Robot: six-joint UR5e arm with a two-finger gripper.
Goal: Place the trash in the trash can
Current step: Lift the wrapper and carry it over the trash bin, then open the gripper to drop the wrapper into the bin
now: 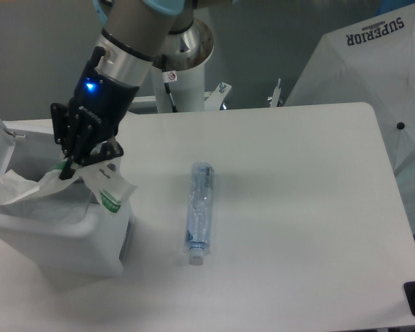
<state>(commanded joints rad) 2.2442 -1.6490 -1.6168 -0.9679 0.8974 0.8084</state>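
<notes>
I saw the crushed bottle (200,211) lying flat on the table, the green-printed wrapper (109,188) dangling over the white trash can (62,232) rim.
</notes>
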